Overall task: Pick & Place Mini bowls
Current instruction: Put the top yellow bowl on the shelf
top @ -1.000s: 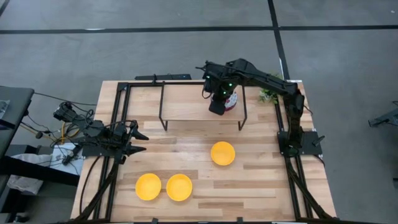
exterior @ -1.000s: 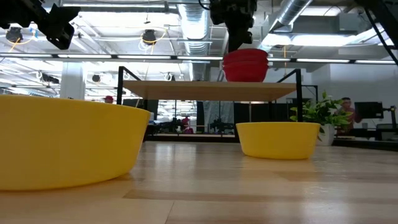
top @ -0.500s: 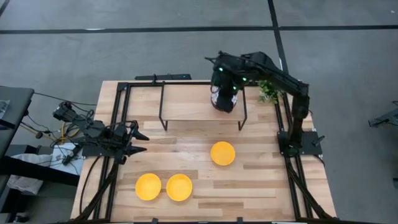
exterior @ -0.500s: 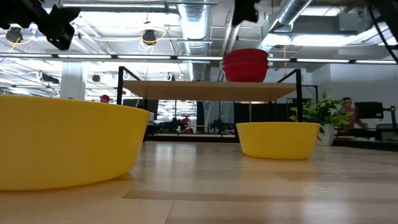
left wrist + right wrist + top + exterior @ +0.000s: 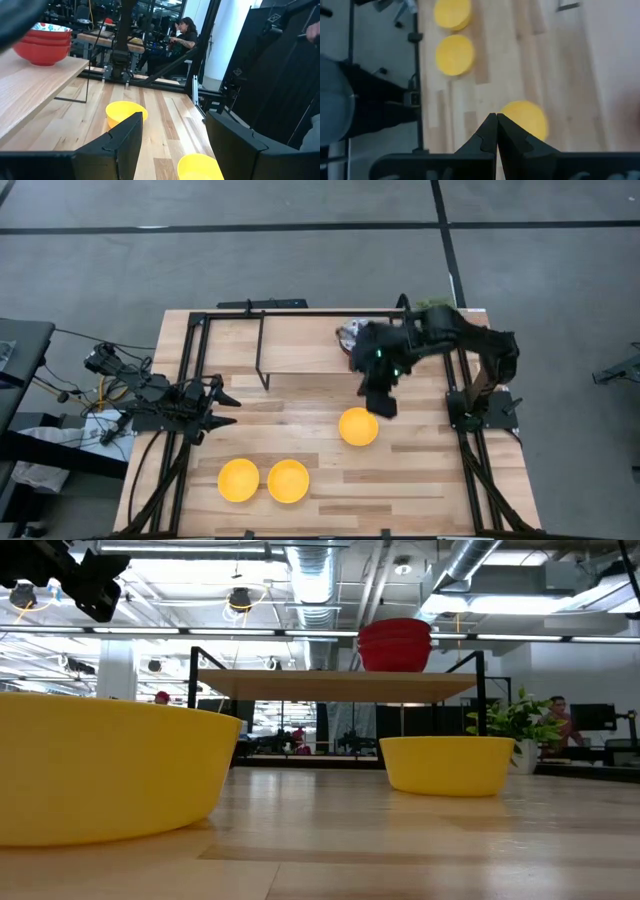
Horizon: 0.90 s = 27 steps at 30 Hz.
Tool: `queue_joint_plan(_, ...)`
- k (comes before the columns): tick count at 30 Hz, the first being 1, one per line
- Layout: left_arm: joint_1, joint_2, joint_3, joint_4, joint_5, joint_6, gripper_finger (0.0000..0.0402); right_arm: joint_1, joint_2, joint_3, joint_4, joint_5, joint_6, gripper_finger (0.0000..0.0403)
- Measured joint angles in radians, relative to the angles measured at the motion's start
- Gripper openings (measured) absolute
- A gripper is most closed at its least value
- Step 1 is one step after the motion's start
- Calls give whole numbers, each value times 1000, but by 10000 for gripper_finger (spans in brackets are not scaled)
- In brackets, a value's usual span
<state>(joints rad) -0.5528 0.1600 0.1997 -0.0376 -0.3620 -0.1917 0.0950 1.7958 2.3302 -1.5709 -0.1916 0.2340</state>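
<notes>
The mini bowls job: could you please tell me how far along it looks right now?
Done: the stack of red-sided patterned mini bowls sits on the raised wooden shelf. In hand: nothing; the right gripper, shut and empty, hangs by the nearest plain yellow mini bowl. Left: all three yellow bowls, including the pair at the table's front. The left gripper waits open.

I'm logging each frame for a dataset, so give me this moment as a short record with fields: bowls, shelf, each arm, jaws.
yellow bowls: three on the table; one alone, two side by side nearer the front edge
stacked bowls: red outside, on the raised shelf, nothing gripping them
right gripper: jaws shut, empty, above the table just beside the lone yellow bowl
left gripper: jaws open, empty, parked at the table's left side
plant: far right corner
</notes>
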Motion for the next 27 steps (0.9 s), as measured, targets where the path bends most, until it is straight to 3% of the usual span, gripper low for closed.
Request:
queue_joint_plan(9,0,4,0,2,53,-1,216,154,24,-89,-1,87,119,0)
queue_joint_plan(21,0,5,0,23,91,-1,216,243,11,-407,13,90,342,0)
queue_joint_plan(27,0,5,0,41,89,-1,216,273,-90,-594,80,113,429,0)
